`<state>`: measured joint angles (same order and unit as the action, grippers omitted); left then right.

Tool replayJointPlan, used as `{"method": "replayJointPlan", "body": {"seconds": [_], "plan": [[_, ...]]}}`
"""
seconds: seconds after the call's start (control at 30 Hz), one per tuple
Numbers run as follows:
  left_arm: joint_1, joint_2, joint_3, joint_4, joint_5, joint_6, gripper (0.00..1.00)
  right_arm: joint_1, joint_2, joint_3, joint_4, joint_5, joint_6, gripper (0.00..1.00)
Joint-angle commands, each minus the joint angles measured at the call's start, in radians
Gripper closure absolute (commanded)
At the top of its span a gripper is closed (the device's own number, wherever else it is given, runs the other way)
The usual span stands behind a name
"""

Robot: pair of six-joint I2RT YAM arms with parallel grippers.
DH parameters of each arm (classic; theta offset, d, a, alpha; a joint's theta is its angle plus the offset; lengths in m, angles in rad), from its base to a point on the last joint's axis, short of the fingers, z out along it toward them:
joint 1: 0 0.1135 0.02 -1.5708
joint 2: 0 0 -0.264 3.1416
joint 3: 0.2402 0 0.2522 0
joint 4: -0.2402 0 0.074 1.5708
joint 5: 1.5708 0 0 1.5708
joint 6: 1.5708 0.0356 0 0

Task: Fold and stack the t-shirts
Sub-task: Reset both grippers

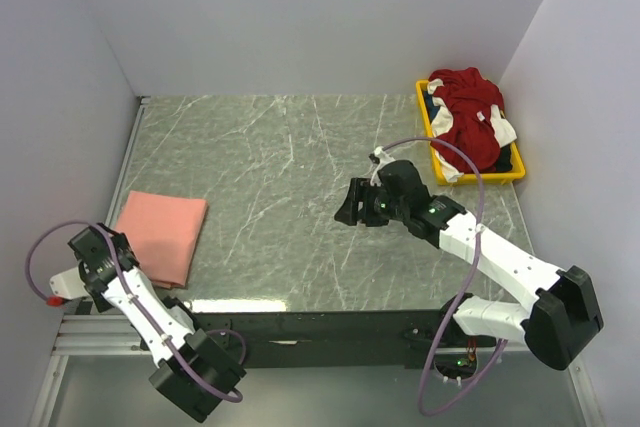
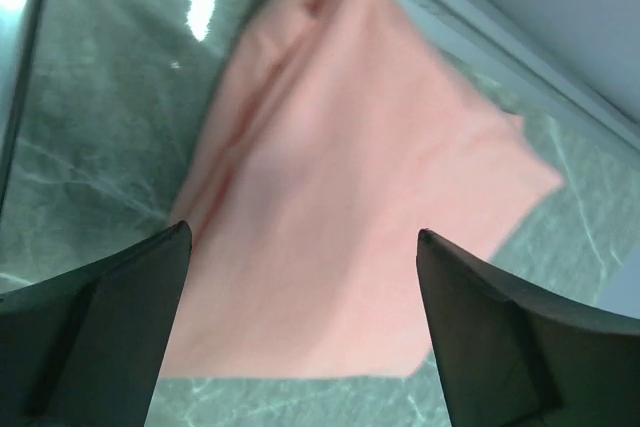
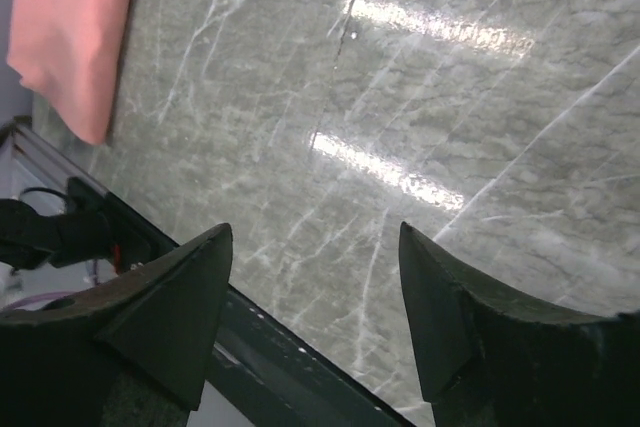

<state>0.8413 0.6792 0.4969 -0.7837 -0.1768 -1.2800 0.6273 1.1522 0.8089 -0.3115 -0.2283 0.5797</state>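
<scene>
the salmon-pink t-shirt (image 1: 160, 237) is lying folded flat on the surface (image 1: 280, 167), well apart from the yellow tray (image 1: 424, 119), toward the opposite, near-left corner. the dark red t-shirt (image 1: 470, 117) with white parts is sitting crumpled inside the tray, heaped over the dark blue-black cloth (image 1: 431, 107), and a white part seems to be hanging over the tray's near rim.

the left end effector (image 2: 305, 237), the one far from the tray, is hanging over the folded shirt with its fingers spread wide and nothing between them. the right end effector (image 3: 315, 232) is hovering over bare surface, partway between the tray and the pink shirt, also open and gripping nothing.

what is likely going wrong from here:
- the red shirt and the dark cloth are lying tangled, so a pinch into the tray is probably lifting both at once, or dragging the light tray along with them.
- an open finger of the left end effector, so low over the fold, is risking catching a layer and undoing it.
- the pink shirt's edge farthest from the tray is lying near the surface's front lip, so any nudge that way is risking it sliding off.
</scene>
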Motion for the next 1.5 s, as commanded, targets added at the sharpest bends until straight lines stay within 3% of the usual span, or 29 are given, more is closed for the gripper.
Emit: {"method": "replayJointPlan", "body": {"seconds": [0.0, 0.03, 0.17, 0.23, 0.3, 0.4, 0.47, 0.5, 0.53, 0.6, 0.63, 0.83, 1.1, 1.27, 1.47], "plan": [[0.004, 0.012, 0.113, 0.024, 0.023, 0.105, 0.01, 0.009, -0.054, 0.004, -0.003, 0.024, -0.015, 0.25], [0.004, 0.019, 0.127, 0.030, 0.037, 0.149, 0.01, 0.009, -0.057, 0.006, -0.005, 0.027, -0.018, 0.20], [-0.010, 0.028, 0.158, 0.089, 0.140, 0.228, 0.01, 0.011, -0.071, 0.027, -0.017, 0.024, -0.024, 0.16], [-0.076, 0.026, 0.152, 0.150, 0.184, 0.248, 0.01, 0.009, -0.072, 0.038, -0.020, 0.020, -0.027, 0.15], [-0.161, 0.042, 0.164, 0.172, 0.140, 0.240, 0.01, 0.009, -0.075, 0.047, -0.020, 0.015, -0.024, 0.14], [-0.510, 0.091, 0.204, 0.196, 0.013, 0.191, 0.01, 0.008, -0.086, 0.056, -0.024, 0.030, -0.014, 0.13], [-0.646, 0.132, 0.218, 0.244, -0.018, 0.159, 0.01, 0.002, -0.097, 0.061, -0.031, 0.062, 0.000, 0.13], [-0.715, 0.182, 0.242, 0.253, -0.038, 0.150, 0.01, 0.002, -0.101, 0.062, -0.034, 0.078, 0.005, 0.12], [-0.869, 0.212, 0.261, 0.261, -0.111, 0.127, 0.00, -0.001, -0.105, 0.064, -0.035, 0.089, 0.009, 0.12], [-1.025, 0.322, 0.332, 0.279, -0.185, 0.125, 0.00, -0.005, -0.115, 0.070, -0.052, 0.148, 0.012, 0.11], [-1.161, 0.363, 0.363, 0.276, -0.244, 0.128, 0.01, -0.008, -0.118, 0.072, -0.058, 0.170, 0.017, 0.09], [-1.462, 0.652, 0.555, 0.333, -0.251, 0.234, 0.01, -0.040, -0.147, 0.064, -0.078, 0.283, 0.034, 0.07], [-1.651, 0.747, 0.608, 0.474, -0.155, 0.378, 0.00, -0.060, -0.239, -0.030, -0.052, 0.392, 0.043, 0.07], [-1.654, 0.680, 0.533, 0.573, -0.064, 0.418, 0.00, -0.061, -0.321, -0.099, -0.052, 0.495, 0.048, 0.06], [-1.653, 0.599, 0.489, 0.613, -0.090, 0.447, 0.01, -0.061, -0.371, -0.149, -0.049, 0.561, 0.065, 0.03]]}}
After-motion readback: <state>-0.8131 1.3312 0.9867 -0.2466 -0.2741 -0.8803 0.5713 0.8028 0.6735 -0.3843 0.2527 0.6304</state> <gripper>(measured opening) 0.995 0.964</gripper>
